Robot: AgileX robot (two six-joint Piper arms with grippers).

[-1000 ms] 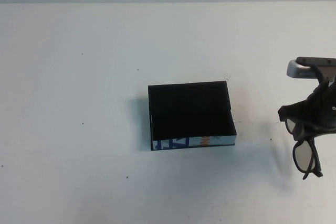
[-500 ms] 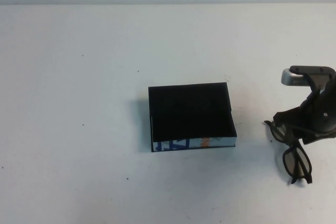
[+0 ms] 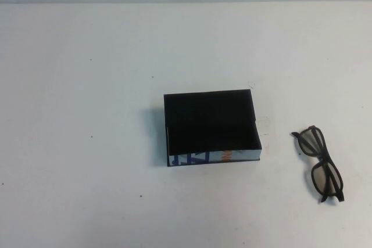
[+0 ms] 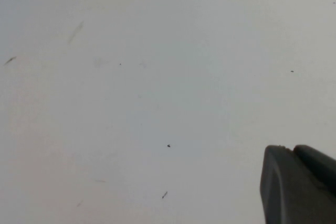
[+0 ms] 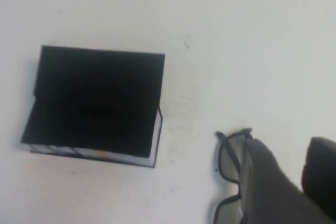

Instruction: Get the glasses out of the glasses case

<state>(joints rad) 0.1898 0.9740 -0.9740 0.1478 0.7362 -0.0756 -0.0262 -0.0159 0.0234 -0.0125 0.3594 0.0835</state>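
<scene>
1. two things lie on the white table (image 3: pixel 87 143): the black glasses case (image 3: pixel 210 126), open and with nothing visible inside, near the middle, and the glasses (image 3: pixel 321 163) resting flat on the table to its right, apart from it.
2. the right gripper (image 5: pixel 286 182) is out of the high view; its own wrist view shows it above the glasses, its two dark fingers (image 5: pixel 265 182) parted with a clear gap between them and holding nothing.
3. the left gripper (image 4: pixel 299 187) shows only as a dark corner in its wrist view over bare table; whether its fingers are spread or closed, i cannot tell.
4. judging by how things lie, the glasses are out and set down, so the step in hand is the retreat. to do it well, the right arm should lift straight up and away with its fingers kept apart, so no fingertip catches a temple arm or drags the frame back toward the case. the left arm has no need to move.
5. compared with half a second ago, the right gripper, then low over the glasses at the right edge of the high view, has gone from that view; the glasses lie in much the same spot, now uncovered, and the case has not shifted.
</scene>
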